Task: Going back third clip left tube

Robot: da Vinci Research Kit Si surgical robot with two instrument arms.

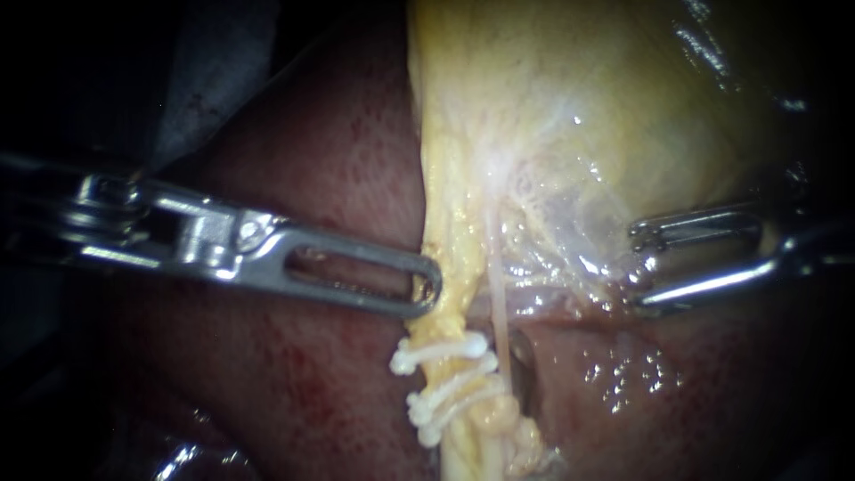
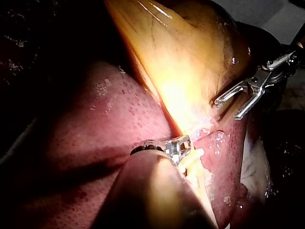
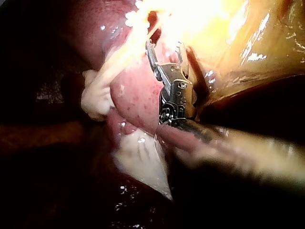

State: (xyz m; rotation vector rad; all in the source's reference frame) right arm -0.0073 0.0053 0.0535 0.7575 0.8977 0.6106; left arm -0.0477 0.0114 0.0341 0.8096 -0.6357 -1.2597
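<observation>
White clips (image 1: 443,352) across left tube (image 1: 448,307)

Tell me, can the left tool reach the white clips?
Probably yes: the left instrument has its tip beside the tube, close to the clips, with nothing between them.

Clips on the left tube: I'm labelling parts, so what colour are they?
White, the small clips crossing the pale yellow tube; clearest in the endoscope view.

Left instrument (image 1: 426,287) lies level, right instrument (image 1: 638,267) has claw agape.
</observation>
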